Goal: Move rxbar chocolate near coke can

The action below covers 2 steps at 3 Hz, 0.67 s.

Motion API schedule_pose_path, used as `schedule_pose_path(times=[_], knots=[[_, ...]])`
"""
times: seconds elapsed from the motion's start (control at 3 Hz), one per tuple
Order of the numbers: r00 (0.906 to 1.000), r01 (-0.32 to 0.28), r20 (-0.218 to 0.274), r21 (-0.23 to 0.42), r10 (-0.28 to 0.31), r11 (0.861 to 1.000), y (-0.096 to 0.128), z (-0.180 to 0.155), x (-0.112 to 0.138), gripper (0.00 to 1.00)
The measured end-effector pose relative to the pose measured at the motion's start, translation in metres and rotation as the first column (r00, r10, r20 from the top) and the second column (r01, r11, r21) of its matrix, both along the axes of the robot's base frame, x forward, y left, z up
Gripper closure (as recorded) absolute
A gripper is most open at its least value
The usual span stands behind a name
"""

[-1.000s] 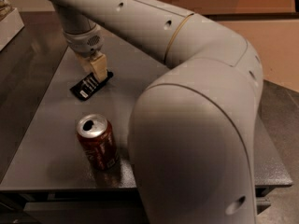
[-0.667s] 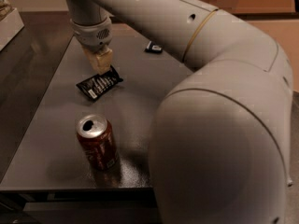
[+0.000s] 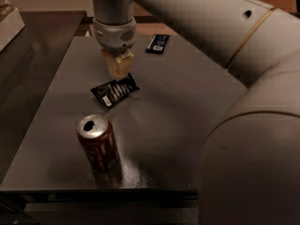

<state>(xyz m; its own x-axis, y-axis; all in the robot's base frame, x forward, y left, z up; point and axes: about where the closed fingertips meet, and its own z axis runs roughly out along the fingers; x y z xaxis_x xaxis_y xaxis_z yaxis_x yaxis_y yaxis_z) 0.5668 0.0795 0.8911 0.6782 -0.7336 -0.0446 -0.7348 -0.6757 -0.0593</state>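
The rxbar chocolate (image 3: 115, 90), a flat black wrapper with white lettering, hangs from my gripper's fingertips above the dark table (image 3: 187, 107) left of the middle. The coke can (image 3: 97, 142), red-brown with a silver top, stands upright about a can's height nearer the front edge than the bar. My gripper (image 3: 117, 69) hangs from the white arm right above the bar's far edge, pointing down at it. It pinches the wrapper by that edge.
A second black bar with a bluish-white label patch (image 3: 158, 42) lies at the table's far edge. A white box (image 3: 9, 22) stands at the far left on a darker surface. My bulky arm (image 3: 253, 139) fills the right side of the view.
The bar has shifted a little to the right above the table with the gripper. The gripper now sits higher, over the bar's far edge. The can has not moved.
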Motion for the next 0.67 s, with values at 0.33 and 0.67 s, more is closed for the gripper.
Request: schedule_pose_path(times=[0.33, 0.67], knots=[[0.998, -0.018, -0.06, -0.006, 0.017, 1.0, -0.019, -0.002, -0.031, 1.0], [0.9931, -0.045, -0.108, 0.0, 0.045, 0.999, -0.029, -0.004, -0.065, 1.0]])
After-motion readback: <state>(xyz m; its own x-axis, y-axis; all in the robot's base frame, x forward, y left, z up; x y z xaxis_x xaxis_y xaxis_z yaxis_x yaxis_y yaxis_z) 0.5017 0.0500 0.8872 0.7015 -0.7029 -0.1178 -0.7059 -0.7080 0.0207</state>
